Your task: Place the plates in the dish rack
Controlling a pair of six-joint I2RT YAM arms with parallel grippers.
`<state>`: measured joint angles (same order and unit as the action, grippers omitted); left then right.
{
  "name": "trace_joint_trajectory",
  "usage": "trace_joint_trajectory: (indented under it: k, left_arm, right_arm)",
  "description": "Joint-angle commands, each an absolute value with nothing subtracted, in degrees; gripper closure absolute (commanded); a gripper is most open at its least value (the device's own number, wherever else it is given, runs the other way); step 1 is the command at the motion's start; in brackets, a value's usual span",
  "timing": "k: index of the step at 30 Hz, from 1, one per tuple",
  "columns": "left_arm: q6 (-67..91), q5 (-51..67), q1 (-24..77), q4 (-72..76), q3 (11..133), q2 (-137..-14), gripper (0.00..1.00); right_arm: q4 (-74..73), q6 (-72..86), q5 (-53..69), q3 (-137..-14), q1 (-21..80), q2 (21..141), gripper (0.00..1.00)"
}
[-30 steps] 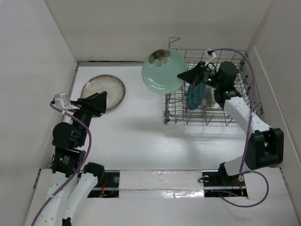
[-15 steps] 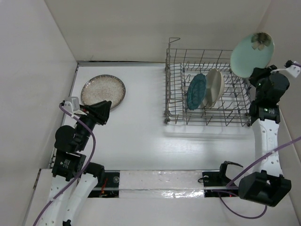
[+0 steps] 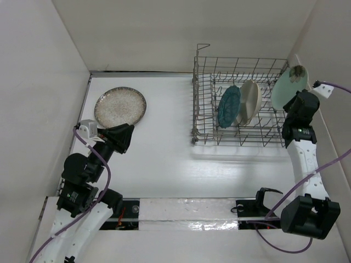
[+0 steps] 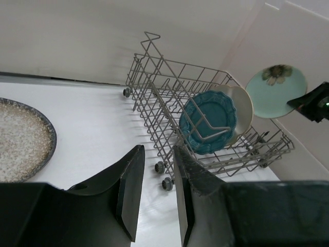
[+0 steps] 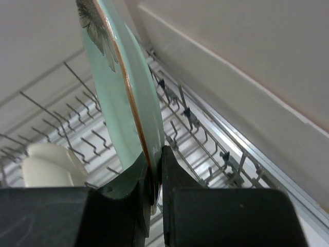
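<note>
1. Plate loading is centred on the mint plate [image 3: 288, 87], which is held on edge and nearly upright over the right end of the rack [image 3: 241, 141]. Its lower rim is above the tines and is not yet seen to be seated between them.
2. A second ago this plate was hanging over the far left corner of the rack. Half a second ago it had been carried out past the far right corner, and it has since been brought lower and in toward the right end.
3. The right claw [image 5: 154, 172] is clamped on the plate's lower rim, with one finger on each face, as shown in the right wrist view.
4. The teal plate [image 3: 228, 106] and the cream plate [image 3: 249, 101] stand on edge in the middle of the rack, touching. Neither has been shifted during the carry.
5. The speckled plate [image 3: 120, 107] lies flat on the table [image 3: 164, 159] at the far left, well apart from the rack. The left claw [image 4: 154, 190] is empty, with its jaws set narrowly apart. It has been drawn back a little from that plate toward the near edge.
6. The change is judged to be the approach for slotting the third plate, after which only the speckled plate would be left. A free slot to the right of the cream plate must be met squarely, or the rim could catch on a tine.
</note>
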<state>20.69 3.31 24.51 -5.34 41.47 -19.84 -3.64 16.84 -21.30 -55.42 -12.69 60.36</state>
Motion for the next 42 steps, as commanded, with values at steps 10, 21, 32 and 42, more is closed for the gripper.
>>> trace_joint_trajectory:
  k: [10,21,32,42]
  left_arm:
    - [18.9,0.44,29.27,-5.54,41.57,-15.64,0.72]
    - [19.16,-1.14,29.88,-5.71,41.22,-14.33,0.71]
    - [19.25,-1.32,29.88,-5.71,41.13,-14.76,0.7]
    - [19.6,-3.34,29.88,-6.24,41.22,-15.64,0.72]
  right_arm:
    - [5.89,7.65,-27.68,-52.82,-7.47,59.33,1.0]
    - [3.96,2.2,-29.97,-53.35,-3.34,61.52,1.0]
    - [0.27,1.75,-30.05,-54.84,-0.27,66.7,1.0]
    - [0.79,7.99,-33.05,-50.45,2.29,67.5,0.79]
